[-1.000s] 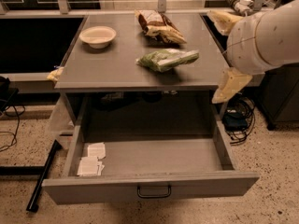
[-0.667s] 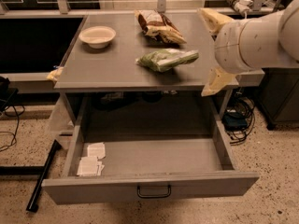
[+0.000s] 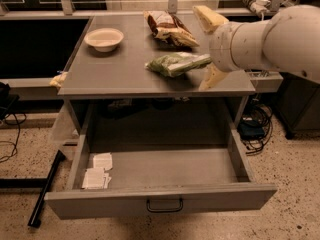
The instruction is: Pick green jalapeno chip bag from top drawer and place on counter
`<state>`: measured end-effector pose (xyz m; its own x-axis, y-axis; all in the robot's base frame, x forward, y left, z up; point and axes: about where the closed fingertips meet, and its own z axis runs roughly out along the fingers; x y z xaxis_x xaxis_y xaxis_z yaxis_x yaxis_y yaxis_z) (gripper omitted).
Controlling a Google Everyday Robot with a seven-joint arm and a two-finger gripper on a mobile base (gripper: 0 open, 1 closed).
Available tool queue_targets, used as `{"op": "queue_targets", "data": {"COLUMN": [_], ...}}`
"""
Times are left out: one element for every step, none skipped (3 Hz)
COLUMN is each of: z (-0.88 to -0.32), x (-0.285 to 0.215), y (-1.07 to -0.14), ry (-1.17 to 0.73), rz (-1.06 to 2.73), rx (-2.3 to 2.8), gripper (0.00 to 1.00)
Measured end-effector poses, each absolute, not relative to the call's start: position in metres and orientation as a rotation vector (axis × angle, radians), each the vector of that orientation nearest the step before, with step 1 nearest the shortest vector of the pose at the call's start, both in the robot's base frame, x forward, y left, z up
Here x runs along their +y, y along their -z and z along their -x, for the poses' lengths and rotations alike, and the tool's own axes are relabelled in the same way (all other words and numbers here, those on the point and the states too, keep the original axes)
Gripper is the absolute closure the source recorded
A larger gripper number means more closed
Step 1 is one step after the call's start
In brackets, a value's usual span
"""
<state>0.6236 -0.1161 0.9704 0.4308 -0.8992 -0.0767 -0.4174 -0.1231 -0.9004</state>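
The desk (image 3: 115, 69) is the biggest thing here, a flat grey top on a metal cabinet. Below it the top drawer (image 3: 170, 166) stands pulled out towards the near side, wide and shallow, with a small dark handle (image 3: 164, 205) centred on its front panel.

My arm (image 3: 280, 39) comes in from the right, pale and thick, above the right edge of the desk. At its end my tool (image 3: 210, 48) hangs over the desk's right side, released. Its two cream fingers (image 3: 207, 18) are spread wide, one towards the far side and one towards the near edge, and they clasp nothing.

The green jalapeno chip bag (image 3: 176, 64) lies flat on the desk, right of centre, just left of my tool. Its right end reaches close to the gap between the fingers, and I cannot tell whether it touches them.

Farther back lies a brown-and-cream chip bag (image 3: 170, 29), apart from the green one. A pale bowl (image 3: 104, 38) sits upright at the far left of the desk, well apart from both bags.

In the drawer's left near corner lie a few small white packets (image 3: 97, 173).
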Motion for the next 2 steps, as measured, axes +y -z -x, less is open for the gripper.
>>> {"op": "queue_targets", "data": {"z": [-0.646,-0.664], "x": [-0.104,-0.098], "y": [-0.958,-0.942], "ry": [0.628,0.624], "rz": [1.751,1.787], "rx": [1.113,1.106], "gripper": [0.18,0.40]}}
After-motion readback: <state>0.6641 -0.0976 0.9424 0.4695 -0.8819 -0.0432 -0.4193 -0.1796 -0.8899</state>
